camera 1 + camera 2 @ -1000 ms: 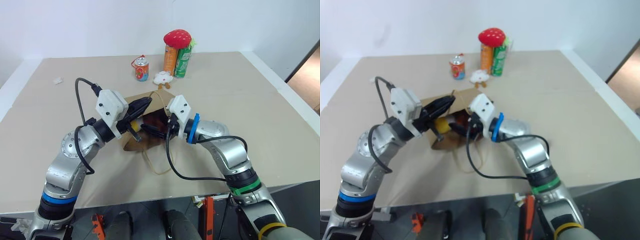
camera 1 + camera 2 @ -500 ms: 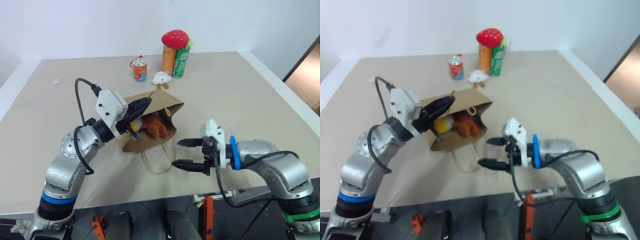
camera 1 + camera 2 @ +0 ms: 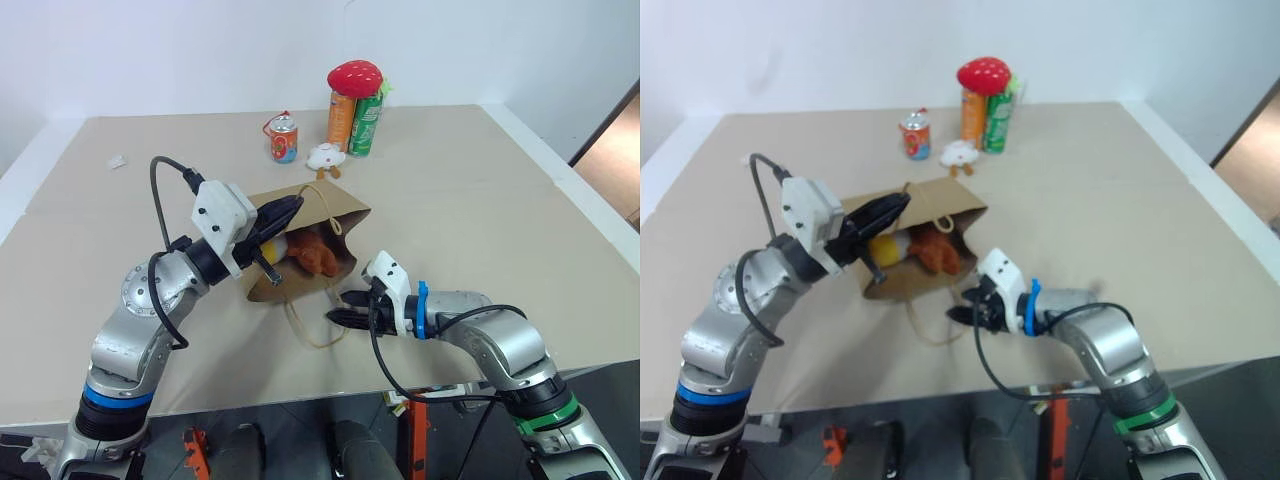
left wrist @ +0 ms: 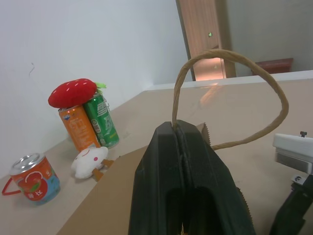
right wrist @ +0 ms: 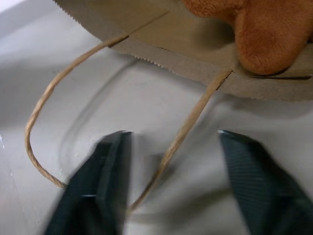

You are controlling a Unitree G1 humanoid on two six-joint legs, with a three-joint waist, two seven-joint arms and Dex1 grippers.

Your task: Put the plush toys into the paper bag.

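Note:
The brown paper bag lies on its side on the table with its mouth toward me. My left gripper is shut on the bag's top rim at the upper cord handle and holds the mouth up. Inside lie the orange-brown plush toy and, behind the left fingers, the yellow plush toy. The lower cord handle rests in a loop on the table. My right gripper is low in front of the mouth, open, with one finger on each side of that handle.
At the back stand a red can, an orange can and a green can, with a red strawberry plush on top. A small white plush lies beside them. The table's front edge is just behind my right arm.
My right gripper came out of the bag's mouth, swung out to the right, then moved back low to the lower handle. The orange-brown toy stays in the bag. The left gripper has not moved.

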